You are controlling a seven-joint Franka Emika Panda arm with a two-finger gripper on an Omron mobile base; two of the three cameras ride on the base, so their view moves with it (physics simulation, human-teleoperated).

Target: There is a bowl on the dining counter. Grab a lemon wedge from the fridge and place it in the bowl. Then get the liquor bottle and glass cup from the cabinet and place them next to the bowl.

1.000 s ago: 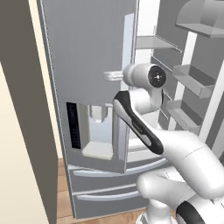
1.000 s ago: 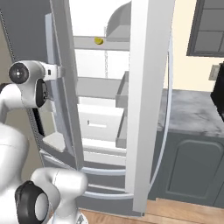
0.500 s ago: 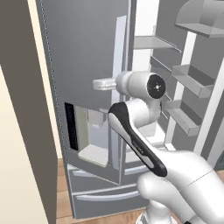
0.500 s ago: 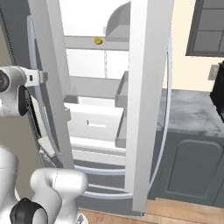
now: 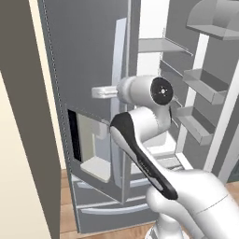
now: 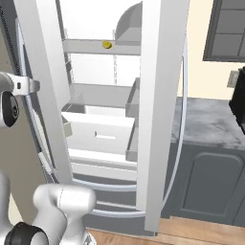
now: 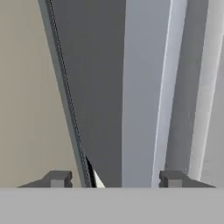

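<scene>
Left base view: gripper (image 5: 101, 92) is at the fridge door handle (image 5: 119, 70); swinging the arm from here could clip the door.
Right base view: lemon wedge (image 6: 107, 44) sits on the top shelf (image 6: 86, 46), near its middle, well apart from the fingers.
Hand view: fingertips (image 7: 57, 179) spread, straddling the handle, gripping nothing.
</scene>
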